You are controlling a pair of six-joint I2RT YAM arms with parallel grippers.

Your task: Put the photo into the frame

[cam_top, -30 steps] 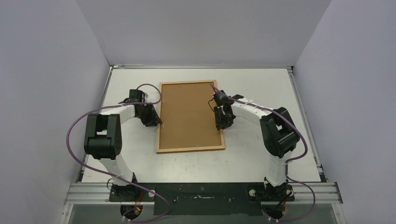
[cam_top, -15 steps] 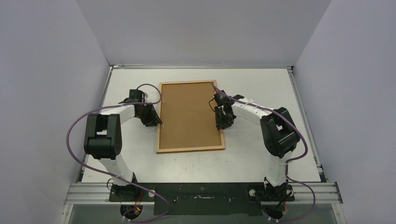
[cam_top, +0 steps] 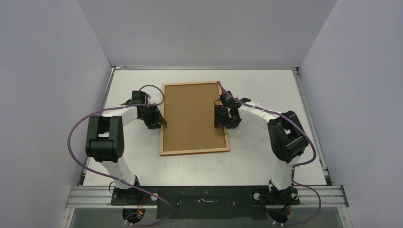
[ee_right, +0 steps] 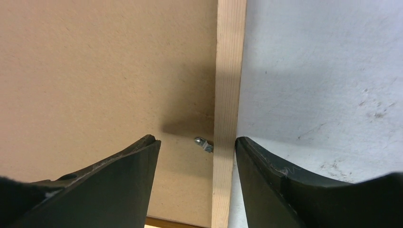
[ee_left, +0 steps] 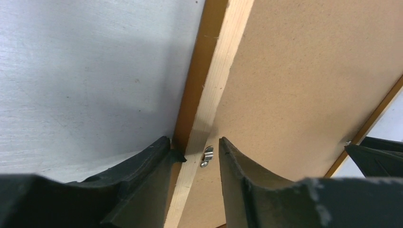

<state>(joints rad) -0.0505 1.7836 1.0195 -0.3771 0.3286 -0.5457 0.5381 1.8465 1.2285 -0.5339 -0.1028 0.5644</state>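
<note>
Frame [cam_top: 195,152] lay face-down on the table [cam_top: 266,156], backing panel [cam_top: 190,116] seated inside; photo unseen, presumably beneath. Left gripper [ee_left: 195,147] and right gripper [ee_right: 196,142], both spread apart, straddled its opposite sides beside the clips [ee_left: 207,156]; fastening these judged outstanding.

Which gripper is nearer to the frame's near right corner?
Right. The right gripper straddles the frame at its right rail, a short way beyond that corner. The left gripper straddles the left rail, across the whole backing panel.
</note>
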